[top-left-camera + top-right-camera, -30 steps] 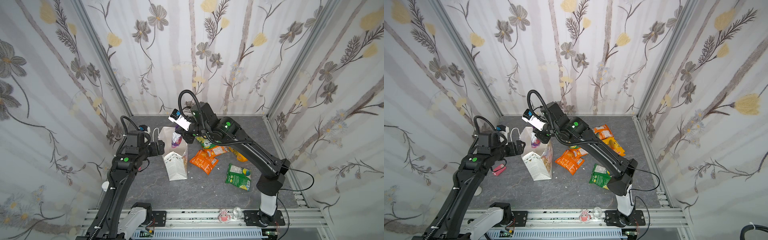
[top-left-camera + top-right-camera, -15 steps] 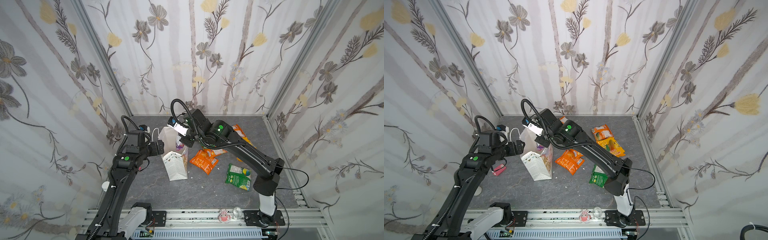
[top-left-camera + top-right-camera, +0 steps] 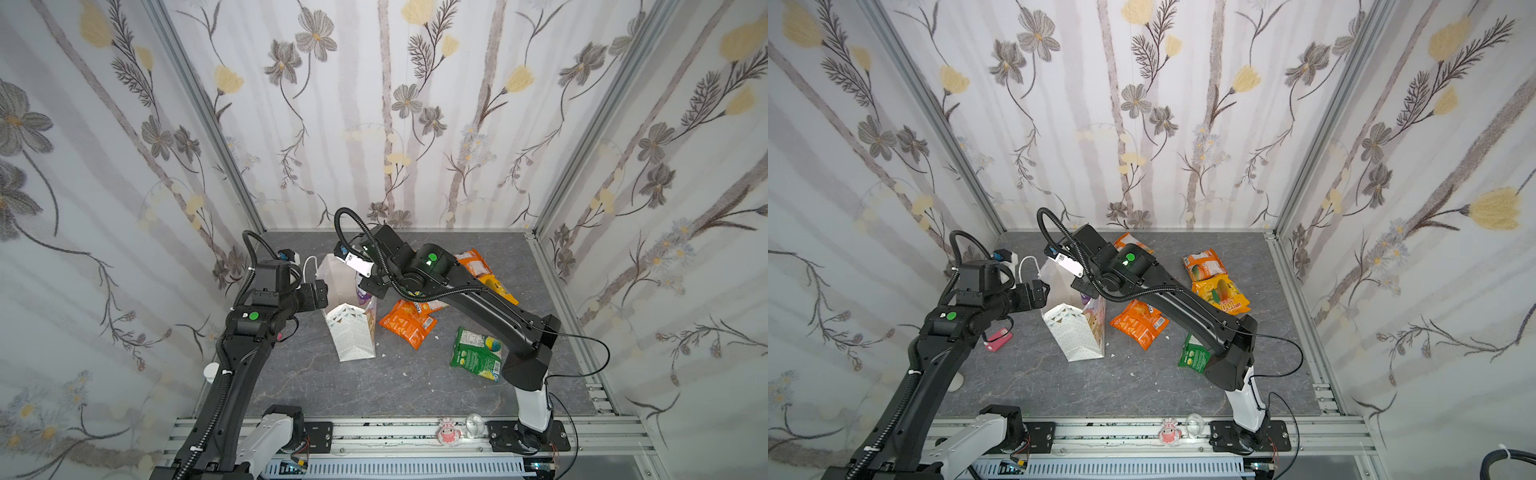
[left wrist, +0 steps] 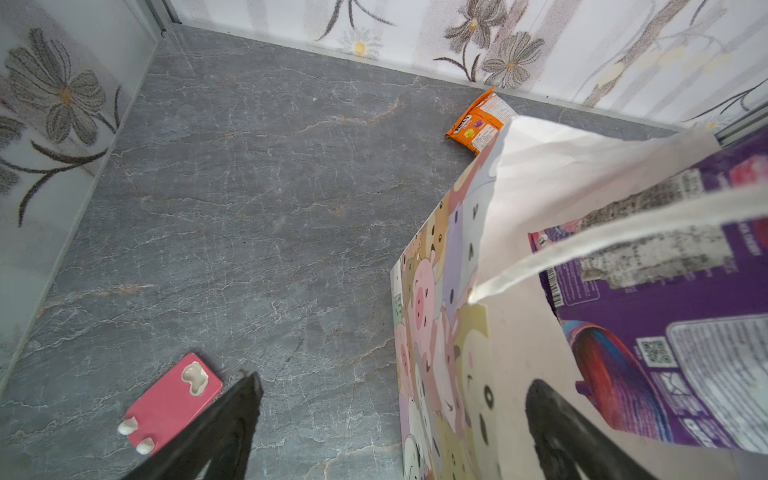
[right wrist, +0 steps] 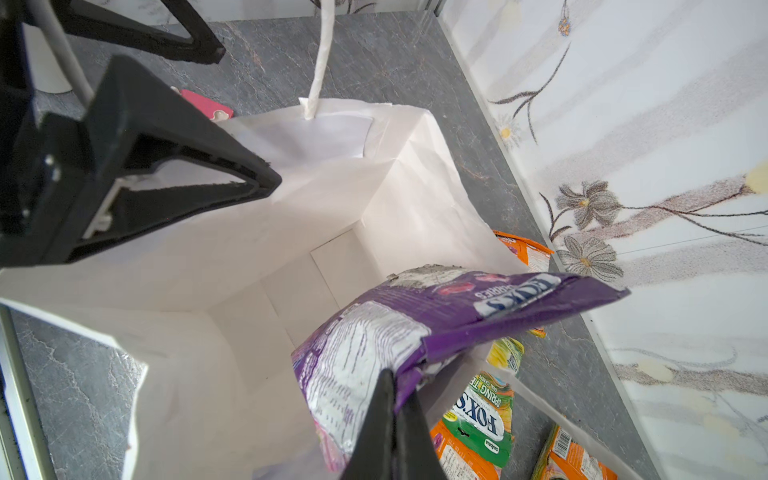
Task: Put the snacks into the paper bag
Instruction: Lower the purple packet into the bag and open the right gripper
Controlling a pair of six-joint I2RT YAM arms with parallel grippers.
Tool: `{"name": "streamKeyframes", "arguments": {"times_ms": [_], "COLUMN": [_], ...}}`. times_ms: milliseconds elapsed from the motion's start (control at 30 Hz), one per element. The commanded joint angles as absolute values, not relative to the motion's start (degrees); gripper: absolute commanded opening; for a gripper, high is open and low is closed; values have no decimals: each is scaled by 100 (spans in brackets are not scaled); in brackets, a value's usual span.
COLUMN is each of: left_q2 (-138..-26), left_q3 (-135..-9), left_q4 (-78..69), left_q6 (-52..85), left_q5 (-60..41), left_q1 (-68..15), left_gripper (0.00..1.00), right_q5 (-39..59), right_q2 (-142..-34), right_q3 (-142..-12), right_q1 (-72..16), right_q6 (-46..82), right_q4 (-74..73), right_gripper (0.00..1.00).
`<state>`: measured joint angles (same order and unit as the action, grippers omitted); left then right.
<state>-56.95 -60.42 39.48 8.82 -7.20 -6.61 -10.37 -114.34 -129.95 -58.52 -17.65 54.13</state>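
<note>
The white paper bag stands open mid-table; its inside holds no packet. My right gripper is shut on a corner of a purple snack packet, which hangs tilted in the bag's mouth. My left gripper is open, its jaws straddling the bag's left wall, one finger inside, one outside. Loose snacks lie to the right: orange packets, a yellow one, a green one, and an orange one behind the bag.
A pink flat object lies on the grey table left of the bag, under the left arm. A small white disc sits by the left wall. Flowered walls enclose three sides; a metal rail runs along the front.
My right arm has come down and towards the bag, bringing the purple packet from above the bag into its mouth. The left arm and the bag have stayed put.
</note>
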Motion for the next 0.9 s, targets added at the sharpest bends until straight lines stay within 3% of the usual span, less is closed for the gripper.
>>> {"name": "streamKeyframes", "arguments": {"times_ms": [0,367,633,867], "left_q2": [-5652,-5718,-5735,-5715], "left_q3": [-6062,-6064,-6038,-6029], "left_q4": [3875,3879,3893,3891], "left_q6": [776,778,773,778], "left_q5": [-846,-756,-753,-759], "left_q1": [-677,-704,-714,-722], "left_gripper": [100,100,100,100], "right_q5": [-1143,-1160,-958,-417], "right_q2": [-11520,-11506,-11391,-11048], "right_q3": [-13052,-13051,-13052,-13052], "right_q1": [-5871,-5906,-5922,-5924], "right_q6": [-1801,-1724,-1599,-1273], "right_q4": [5281,5247,5095,4704], "right_gripper": [7,8,31,33]}}
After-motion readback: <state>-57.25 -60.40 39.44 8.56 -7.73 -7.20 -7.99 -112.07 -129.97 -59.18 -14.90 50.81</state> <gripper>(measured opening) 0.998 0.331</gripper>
